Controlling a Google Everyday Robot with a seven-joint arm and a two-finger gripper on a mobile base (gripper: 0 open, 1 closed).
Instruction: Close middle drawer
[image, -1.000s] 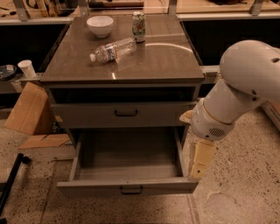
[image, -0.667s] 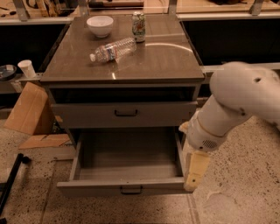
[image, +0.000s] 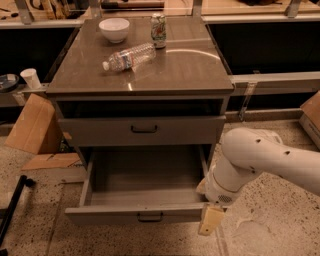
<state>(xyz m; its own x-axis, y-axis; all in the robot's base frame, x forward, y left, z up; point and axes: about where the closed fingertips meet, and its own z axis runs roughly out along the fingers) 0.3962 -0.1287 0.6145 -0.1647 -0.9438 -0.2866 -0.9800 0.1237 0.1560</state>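
The middle drawer (image: 110, 215) stands pulled far out of the grey cabinet. Its low front panel has a small dark bar handle (image: 150, 217) at the centre, and its long grey box is empty. My gripper (image: 210, 222) hangs from the white arm (image: 250, 160) at the drawer's front right corner, right against the end of the front panel; I cannot tell whether it touches it. The taller-fronted drawer (image: 145, 130) above it is pushed in.
On the cabinet top (image: 190, 75) lie a plastic bottle (image: 129, 57), a white bowl (image: 114, 29) and a can (image: 158, 30). Cardboard (image: 32, 125) leans at the left, with a paper cup (image: 31, 77) above it. A black pole (image: 12, 207) lies on the floor at the left.
The arm has lowered and swung in, bringing my gripper down to the drawer's front right corner. The drawer has not visibly moved.
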